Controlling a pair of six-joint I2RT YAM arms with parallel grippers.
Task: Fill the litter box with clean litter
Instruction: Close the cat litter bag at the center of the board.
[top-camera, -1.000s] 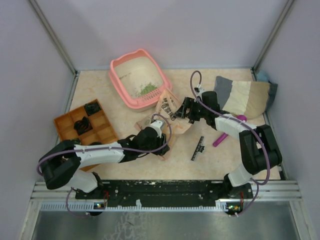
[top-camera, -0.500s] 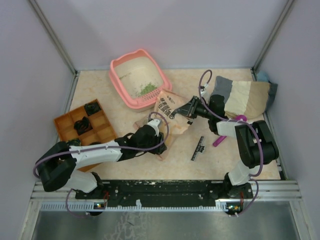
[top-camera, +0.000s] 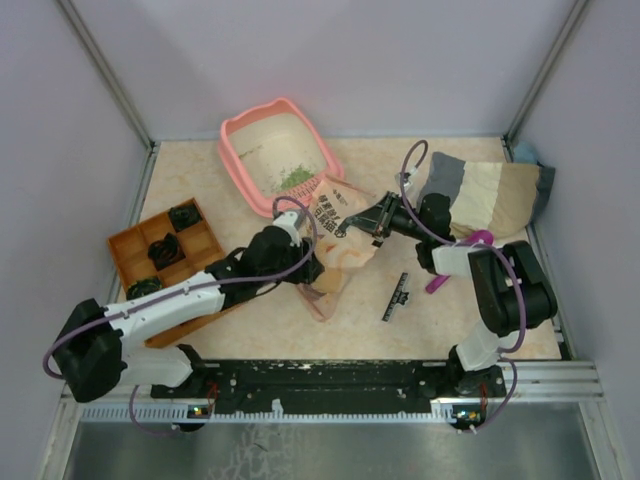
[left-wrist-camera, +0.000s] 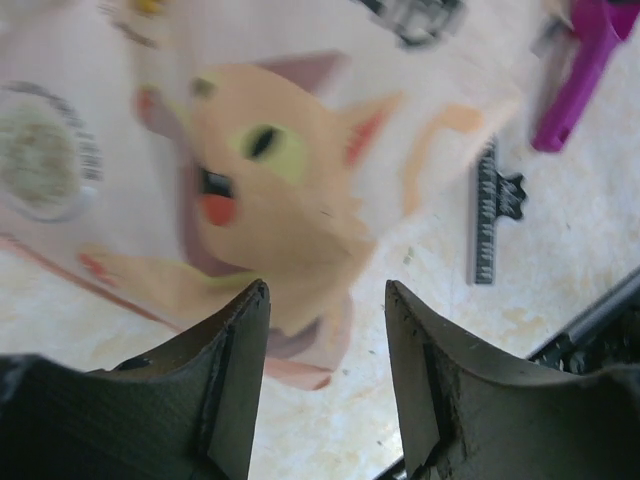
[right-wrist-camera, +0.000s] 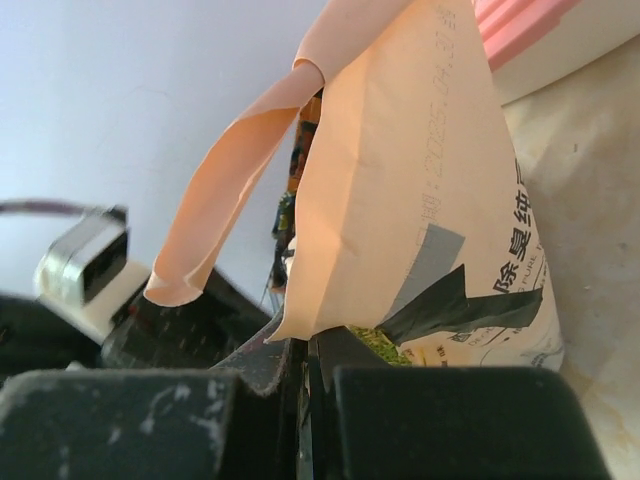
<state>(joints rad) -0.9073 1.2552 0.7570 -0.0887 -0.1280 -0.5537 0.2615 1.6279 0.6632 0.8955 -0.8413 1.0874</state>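
Top view: high behind the arms, looking down on the table (top-camera: 450, 320). Wrist views: close on the paper bag (right-wrist-camera: 420, 180), shared by all.

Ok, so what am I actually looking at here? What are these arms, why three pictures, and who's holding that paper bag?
These are two robot arms bolted side by side at the table's near edge. The wide picture comes from a fixed camera above and behind them. The other two come from small cameras on each wrist, so you see that arm's own fingers up close.

On the table sit a pink litter box with a few green litter granules inside, an orange compartment tray, a magenta scoop, a black strip and a cushion.

The right gripper is shut on an edge of the printed paper bag. The left gripper is open, close to the bag's cat picture.
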